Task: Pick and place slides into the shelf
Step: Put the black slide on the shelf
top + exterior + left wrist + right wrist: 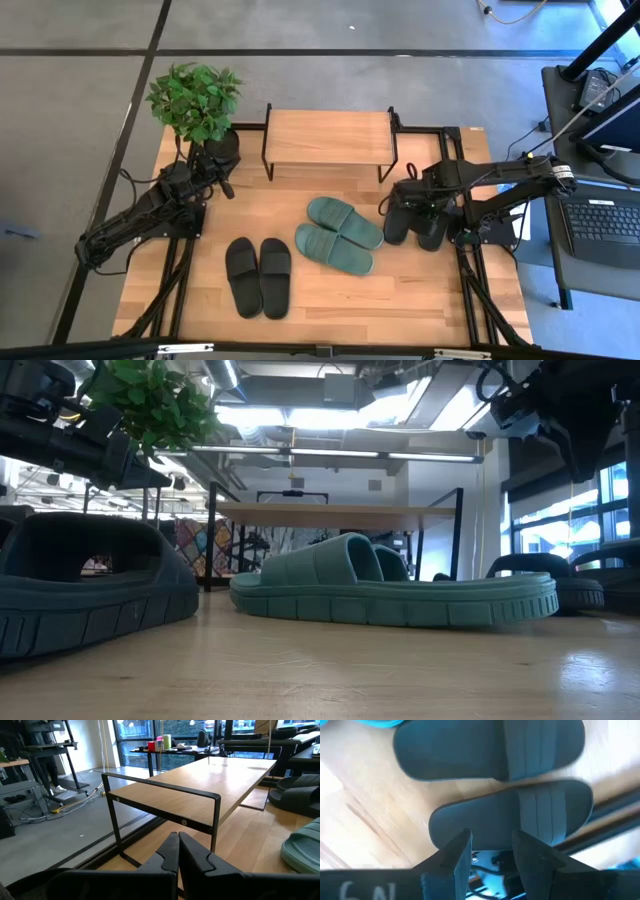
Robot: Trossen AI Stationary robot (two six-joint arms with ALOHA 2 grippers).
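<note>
Your two arms are dark, near black, built from chunky jointed segments. The left arm point(140, 222) shows a slim link between bulkier joint housings, with thin black cables trailing off its base. The right arm point(500, 180) carries a pale ring or label near its outer joint, and dark cables loop beside it. The left gripper point(178, 851) has two matte black fingers with angular, wedge-shaped tips. The right gripper point(491, 851) has the same wedge-shaped fingers; between them you see metal fittings, and white lettering marks the housing below.
</note>
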